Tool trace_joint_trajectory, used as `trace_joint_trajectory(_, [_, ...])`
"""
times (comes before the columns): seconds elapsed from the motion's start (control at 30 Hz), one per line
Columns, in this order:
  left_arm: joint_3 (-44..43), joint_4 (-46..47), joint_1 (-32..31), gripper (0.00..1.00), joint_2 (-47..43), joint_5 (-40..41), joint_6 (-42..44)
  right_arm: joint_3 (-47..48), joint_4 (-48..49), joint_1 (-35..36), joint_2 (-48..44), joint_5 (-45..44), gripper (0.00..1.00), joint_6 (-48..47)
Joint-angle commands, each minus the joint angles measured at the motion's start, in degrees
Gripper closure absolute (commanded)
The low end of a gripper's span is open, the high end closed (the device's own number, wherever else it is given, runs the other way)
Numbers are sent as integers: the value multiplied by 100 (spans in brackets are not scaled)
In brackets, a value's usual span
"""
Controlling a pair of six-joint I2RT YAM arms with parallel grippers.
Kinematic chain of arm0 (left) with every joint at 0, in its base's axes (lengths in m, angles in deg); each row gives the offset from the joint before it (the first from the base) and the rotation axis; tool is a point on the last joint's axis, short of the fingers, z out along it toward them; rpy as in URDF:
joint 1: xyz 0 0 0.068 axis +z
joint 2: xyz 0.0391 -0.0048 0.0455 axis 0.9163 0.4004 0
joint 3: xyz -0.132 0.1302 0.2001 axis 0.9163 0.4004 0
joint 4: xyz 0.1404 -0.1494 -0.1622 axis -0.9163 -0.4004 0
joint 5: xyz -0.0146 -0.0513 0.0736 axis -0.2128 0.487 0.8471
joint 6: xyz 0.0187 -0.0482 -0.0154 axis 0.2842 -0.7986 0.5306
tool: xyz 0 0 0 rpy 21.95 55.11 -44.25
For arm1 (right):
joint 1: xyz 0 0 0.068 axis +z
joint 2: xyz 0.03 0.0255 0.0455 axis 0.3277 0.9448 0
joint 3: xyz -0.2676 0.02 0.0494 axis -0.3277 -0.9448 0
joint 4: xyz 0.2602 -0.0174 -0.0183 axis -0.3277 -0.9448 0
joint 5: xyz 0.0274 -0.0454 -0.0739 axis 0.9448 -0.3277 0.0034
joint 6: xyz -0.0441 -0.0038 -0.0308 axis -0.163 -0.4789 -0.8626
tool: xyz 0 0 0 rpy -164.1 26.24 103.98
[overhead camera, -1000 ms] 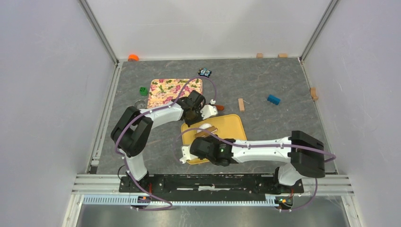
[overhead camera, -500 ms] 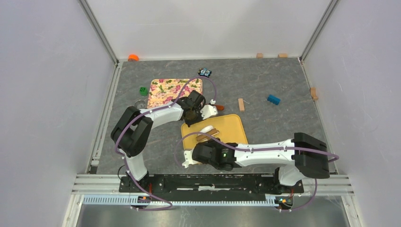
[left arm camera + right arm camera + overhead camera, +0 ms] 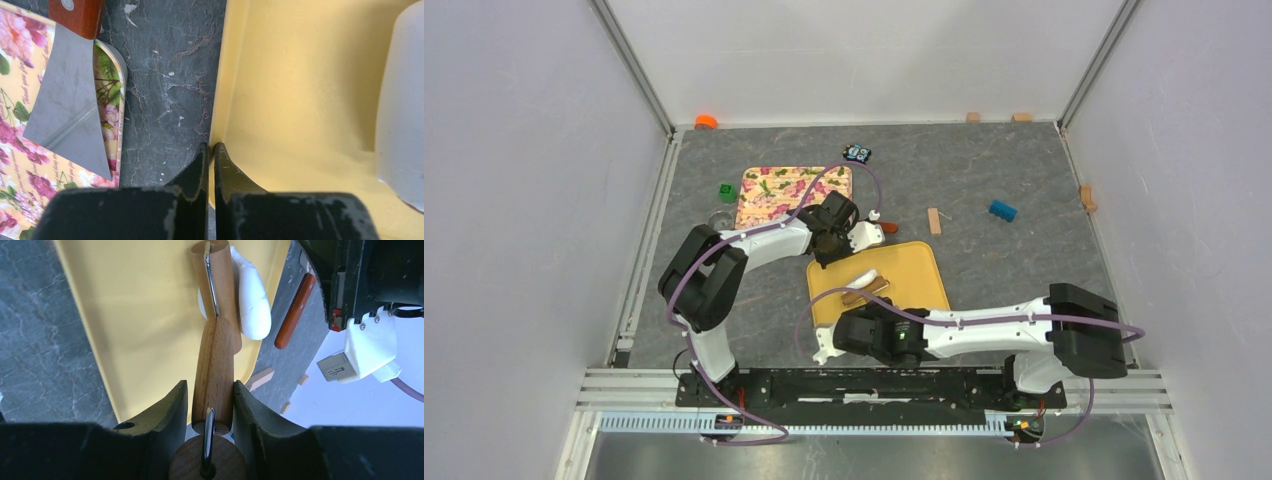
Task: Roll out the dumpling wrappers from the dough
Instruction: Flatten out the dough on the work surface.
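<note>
I count two boards: one floral board (image 3: 764,205) and one yellow board (image 3: 919,275). I see one dough lump (image 3: 865,272), one rolling pin (image 3: 866,290), one scraper (image 3: 65,115), four small wooden blocks (image 3: 934,221), one blue block (image 3: 1002,210), one green block (image 3: 727,192), one orange piece (image 3: 706,122) and one clear cup (image 3: 720,218).

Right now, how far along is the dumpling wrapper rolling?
Done: the dough sits on the yellow board, and the right gripper is shut on the rolling pin. In hand: its roller lies against the dough, with the left gripper shut at the board's edge. Left: the dough is a thick lump; no flat wrapper shows yet.
</note>
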Motion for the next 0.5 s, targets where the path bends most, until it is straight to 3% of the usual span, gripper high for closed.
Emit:
trace_joint_trajectory(0.0, [402, 27, 23, 98, 717, 25, 139, -497, -1488, -81, 485, 1745, 100, 265])
trace_joint_trajectory(0.3, [402, 27, 26, 98, 725, 25, 142, -125, -1350, -211, 868, 1698, 100, 116])
trace_joint_trajectory(0.47, [402, 27, 25, 98, 717, 19, 139, -567, -1610, -84, 461, 1788, 100, 417])
